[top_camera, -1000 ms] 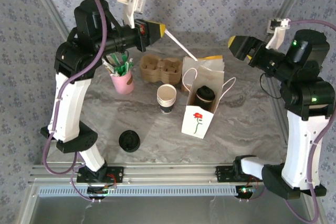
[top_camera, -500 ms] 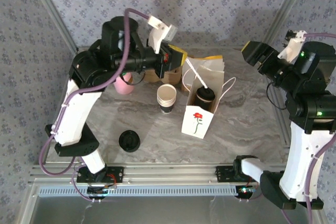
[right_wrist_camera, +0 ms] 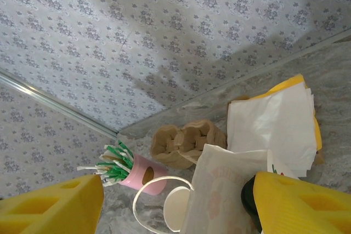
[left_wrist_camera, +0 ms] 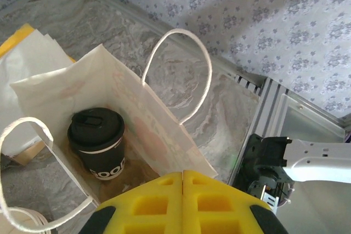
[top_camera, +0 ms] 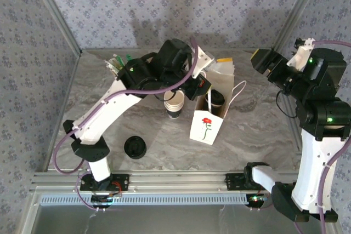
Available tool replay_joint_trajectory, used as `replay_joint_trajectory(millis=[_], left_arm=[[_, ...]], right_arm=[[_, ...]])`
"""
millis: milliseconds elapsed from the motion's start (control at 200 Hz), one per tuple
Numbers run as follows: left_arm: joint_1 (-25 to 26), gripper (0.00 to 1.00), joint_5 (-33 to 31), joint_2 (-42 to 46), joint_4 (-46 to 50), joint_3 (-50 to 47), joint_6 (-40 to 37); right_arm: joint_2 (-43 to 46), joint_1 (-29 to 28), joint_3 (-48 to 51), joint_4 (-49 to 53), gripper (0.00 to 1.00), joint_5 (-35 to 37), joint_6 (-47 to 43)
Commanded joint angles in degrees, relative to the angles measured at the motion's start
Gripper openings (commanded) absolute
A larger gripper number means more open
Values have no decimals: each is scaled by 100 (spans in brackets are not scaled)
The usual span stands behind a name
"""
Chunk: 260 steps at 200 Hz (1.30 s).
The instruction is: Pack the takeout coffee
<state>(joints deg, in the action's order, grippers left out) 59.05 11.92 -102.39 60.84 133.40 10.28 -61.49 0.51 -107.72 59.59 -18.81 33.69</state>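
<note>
Where the table is seen from above, the takeout coffee [top_camera: 216,98] is found upright inside the white paper bag [top_camera: 207,127], and the left gripper [top_camera: 199,86] is positioned just above the bag's mouth. In the left wrist view, its yellow fingers [left_wrist_camera: 148,201] are seen pressed together, and the view from above shows a white straw held between them. In the right wrist view, the right gripper [right_wrist_camera: 175,204] is shown spread wide and empty.

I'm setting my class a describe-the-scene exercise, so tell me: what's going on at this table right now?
The takeout coffee stands lidded inside the white paper bag. The left gripper, shut on a white straw, hovers above the bag's open top. The right gripper is open and empty, raised off to the right side.
</note>
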Motion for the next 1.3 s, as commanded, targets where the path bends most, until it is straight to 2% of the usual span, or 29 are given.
replay_joint_trajectory(millis=[0, 390, 410, 435, 455, 555, 640, 810, 939, 1039, 1209, 1294], left_arm=[[37, 0, -39, -253, 223, 180, -210], [41, 0, -85, -781, 306, 61, -236], [37, 5, -82, -791, 306, 62, -222], [37, 19, -83, -800, 306, 63, -220], [37, 23, -84, -807, 306, 67, -232], [29, 33, -168, -791, 315, 153, -272], [28, 34, -240, -791, 378, 354, -320], [28, 44, -453, -757, 543, 967, -365], [6, 58, -774, -463, 364, 1148, -414], [-64, 73, -1019, -67, 9, 869, -385], [-296, 99, -1303, 742, -903, -253, -242], [-529, 100, -1217, 1050, -1307, -811, -35]], right_arm=[[80, 42, 39, -117, 74, -21, 43], [139, 157, 149, -88, 77, 17, -117], [131, 167, 151, -82, 77, 10, -127], [130, 183, 163, -84, 77, 9, -135], [129, 194, 163, -84, 77, 0, -150], [131, 276, 186, -9, 78, 15, -212], [111, 387, 226, 86, 79, 18, -224], [42, 750, 516, 167, 80, -241, -167], [39, 1126, 1051, 73, 80, -608, -20], [83, 1428, 1694, -237, 79, -1018, 185], [-67, 1776, 2807, -1066, 79, -1433, 514], [-471, 1869, 2975, -1380, 79, -1461, 605]])
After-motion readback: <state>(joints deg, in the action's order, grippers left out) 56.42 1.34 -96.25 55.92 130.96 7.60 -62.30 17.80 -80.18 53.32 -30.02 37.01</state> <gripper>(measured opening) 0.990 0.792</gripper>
